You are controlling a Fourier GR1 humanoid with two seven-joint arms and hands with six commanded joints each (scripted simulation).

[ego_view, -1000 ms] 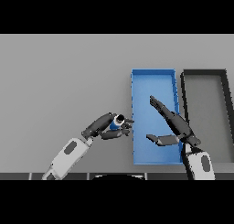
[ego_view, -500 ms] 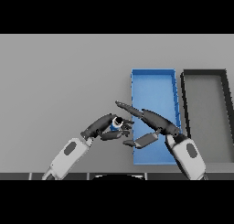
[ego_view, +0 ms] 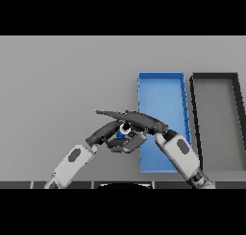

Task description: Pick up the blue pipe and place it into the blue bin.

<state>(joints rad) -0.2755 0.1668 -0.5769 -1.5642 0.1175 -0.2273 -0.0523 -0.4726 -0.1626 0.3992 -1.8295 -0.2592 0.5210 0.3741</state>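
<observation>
Both hands meet just left of the blue bin (ego_view: 161, 90): the left hand (ego_view: 109, 133) curls its fingers around the mostly hidden blue pipe (ego_view: 121, 133), while the right hand (ego_view: 139, 121) lies over it, fingers straight, above the grey bench (ego_view: 62, 85).

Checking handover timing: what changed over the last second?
The right hand swept left from over the blue bin and now lies across the left hand, with part of the blue pipe still showing. Whether the right hand grips it cannot be told. The left hand, the blue bin and the black bin stayed put.
</observation>
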